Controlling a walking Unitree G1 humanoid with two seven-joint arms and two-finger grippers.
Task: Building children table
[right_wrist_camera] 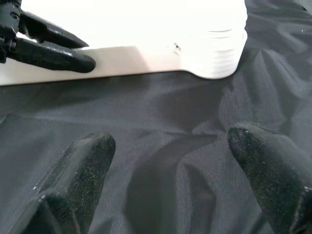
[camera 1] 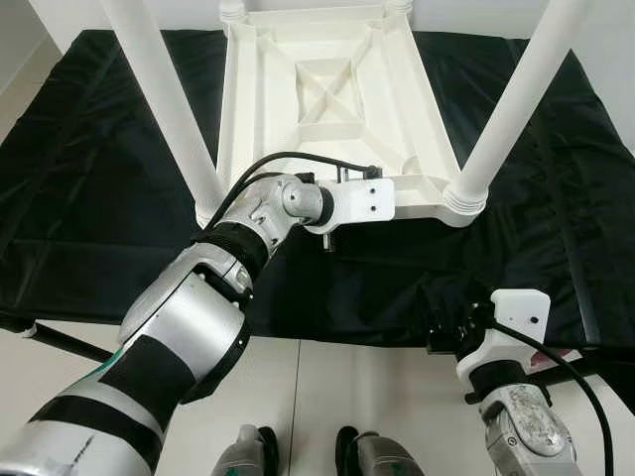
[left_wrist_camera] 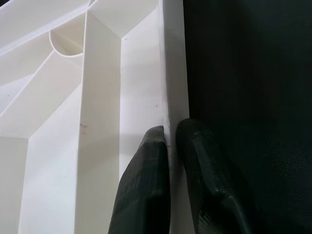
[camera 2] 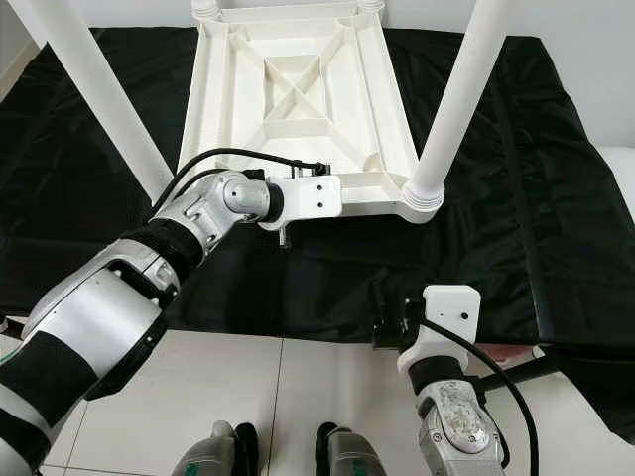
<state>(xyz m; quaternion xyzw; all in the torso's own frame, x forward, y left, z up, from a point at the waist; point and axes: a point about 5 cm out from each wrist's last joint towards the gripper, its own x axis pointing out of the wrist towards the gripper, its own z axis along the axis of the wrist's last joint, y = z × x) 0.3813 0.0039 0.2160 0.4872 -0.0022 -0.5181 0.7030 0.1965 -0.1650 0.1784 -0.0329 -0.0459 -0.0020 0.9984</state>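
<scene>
An upside-down white children table [camera 1: 327,109] lies on a black cloth [camera 1: 89,178], its near rim pinched by the left claw [left_wrist_camera: 170,141], while the right claw [right_wrist_camera: 170,175] hovers spread just short of the near right leg [camera 1: 516,99] (the closer arm for it).

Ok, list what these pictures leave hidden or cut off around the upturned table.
- Table legs: upper ends cut off by the top edge of both eye views.
- Near-left leg socket: partly hidden behind the left arm in the eye views.
- Left gripper: covered by its white wrist mount in the eye views.
- Black cloth: its support stays hidden underneath.
</scene>
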